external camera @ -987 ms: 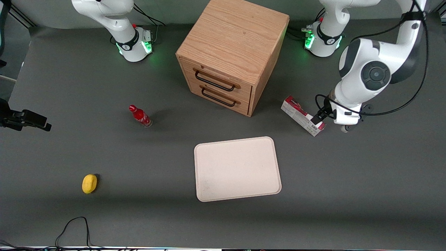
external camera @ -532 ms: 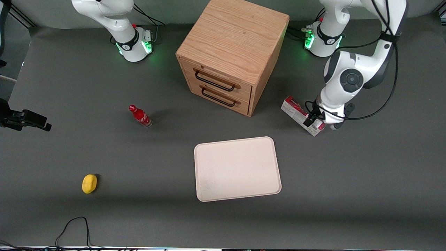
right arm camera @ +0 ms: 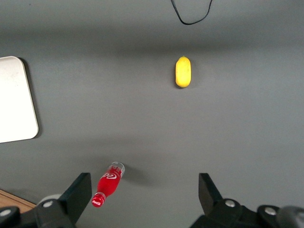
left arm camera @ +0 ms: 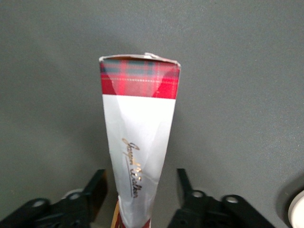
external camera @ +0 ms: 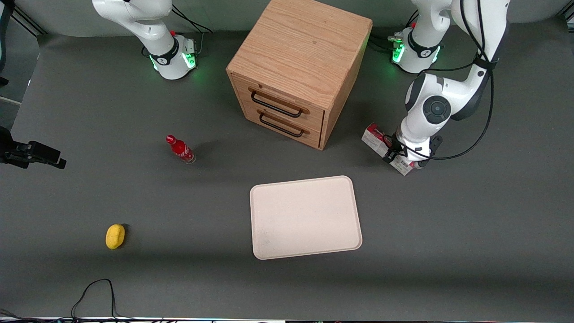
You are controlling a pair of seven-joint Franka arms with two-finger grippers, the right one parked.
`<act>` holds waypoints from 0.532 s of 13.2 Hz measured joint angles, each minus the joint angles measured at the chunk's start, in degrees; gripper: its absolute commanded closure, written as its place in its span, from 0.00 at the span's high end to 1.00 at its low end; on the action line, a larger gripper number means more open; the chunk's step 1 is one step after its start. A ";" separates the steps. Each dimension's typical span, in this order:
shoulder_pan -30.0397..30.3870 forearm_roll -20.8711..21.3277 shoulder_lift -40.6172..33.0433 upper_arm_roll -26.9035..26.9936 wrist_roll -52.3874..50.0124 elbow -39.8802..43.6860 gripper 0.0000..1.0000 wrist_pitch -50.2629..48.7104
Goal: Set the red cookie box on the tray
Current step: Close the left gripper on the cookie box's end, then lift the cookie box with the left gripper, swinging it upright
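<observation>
While the working arm hangs low over the table, the parts stand as follows.

Gripper (left arm camera: 140, 190): down over the red cookie box (external camera: 376, 137), its fingers (left arm camera: 97, 187) spread apart, one on each long side of the carton. A gap shows between each finger and the carton face; nothing is clamped.

Red cookie box: lying on the grey table (external camera: 448, 233), just beside the wooden drawer cabinet (external camera: 299, 72) toward the working arm's end. Its middle is covered by the arm in the front view. The wrist view shows a white face with script lettering and a red tartan end (left arm camera: 139, 76).

Tray (external camera: 306, 217): flat on the table, nearer the front camera than the cabinet and the box, apart from the box.

Small red bottle (external camera: 180, 149): toward the parked arm's end, well apart from the tray.

Yellow object (external camera: 115, 236): nearer the front camera than the bottle.
</observation>
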 measured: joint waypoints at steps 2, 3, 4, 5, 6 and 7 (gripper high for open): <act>-0.06 0.04 0.00 -0.56 0.21 0.02 0.00 -0.07; -0.07 0.19 -0.02 -0.71 1.26 0.06 0.00 -0.44; -0.07 0.19 -0.09 -0.70 3.79 0.29 0.00 -1.30; -0.03 0.18 -0.18 -0.53 6.64 0.89 0.00 -2.31; 0.01 0.18 -0.28 -0.26 9.23 2.00 0.00 -3.29; 0.03 0.18 -0.42 0.12 11.99 3.80 0.00 -4.71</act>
